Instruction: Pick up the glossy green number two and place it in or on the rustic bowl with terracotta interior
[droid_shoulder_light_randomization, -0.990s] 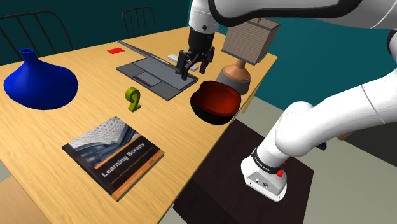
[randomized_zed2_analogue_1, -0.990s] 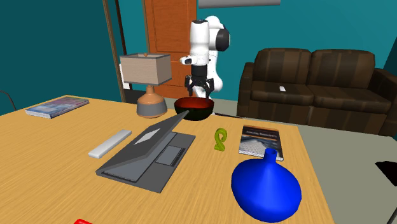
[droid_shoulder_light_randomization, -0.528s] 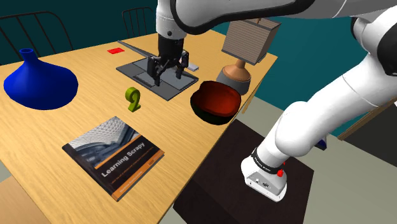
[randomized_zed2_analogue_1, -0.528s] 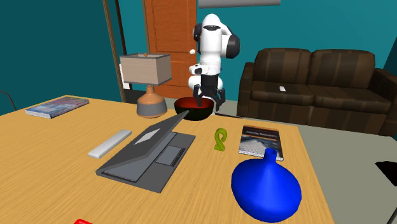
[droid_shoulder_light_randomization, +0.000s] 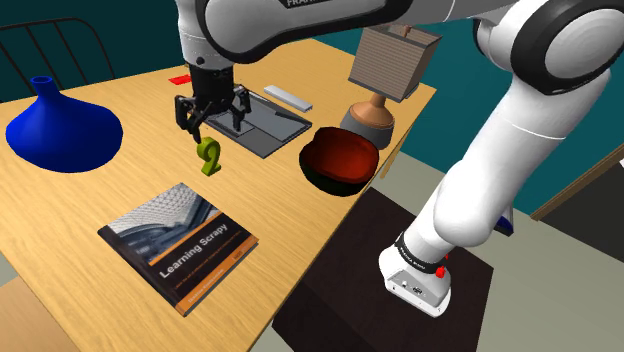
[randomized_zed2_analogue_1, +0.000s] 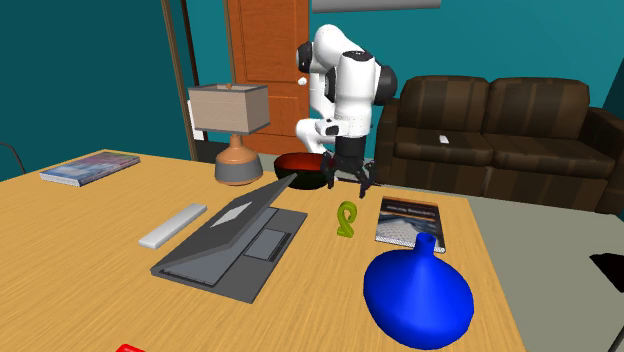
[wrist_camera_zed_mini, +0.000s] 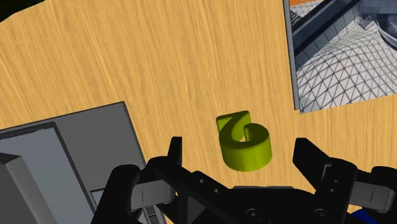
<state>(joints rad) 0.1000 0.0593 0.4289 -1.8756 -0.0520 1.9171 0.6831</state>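
A glossy green number two (droid_shoulder_light_randomization: 209, 156) stands upright on the wooden table (droid_shoulder_light_randomization: 90, 200), between the laptop and the book; it is also in the second exterior view (randomized_zed2_analogue_1: 347, 219) and the wrist view (wrist_camera_zed_mini: 244, 144). My black gripper (droid_shoulder_light_randomization: 211, 121) hangs open just above it, fingers apart, holding nothing. From the wrist, the two lies below the gap between the fingertips (wrist_camera_zed_mini: 174, 151), nearer the other finger. In the second exterior view the gripper (randomized_zed2_analogue_1: 347, 185) hovers over the two. The dark bowl with red-brown interior (droid_shoulder_light_randomization: 339, 159) sits near the table edge by the lamp.
A grey open laptop (droid_shoulder_light_randomization: 258, 122) lies flat right beside the gripper. A blue vase (droid_shoulder_light_randomization: 62, 130), a book (droid_shoulder_light_randomization: 177, 246), a lamp (droid_shoulder_light_randomization: 385, 80), a white bar (droid_shoulder_light_randomization: 287, 97) and a red item (droid_shoulder_light_randomization: 181, 79) share the table. A brown sofa (randomized_zed2_analogue_1: 500, 130) stands beyond.
The arm has swung from over the laptop beside the bowl toward the shoulder view's left, and now hangs over the green two. The fingers stayed open.
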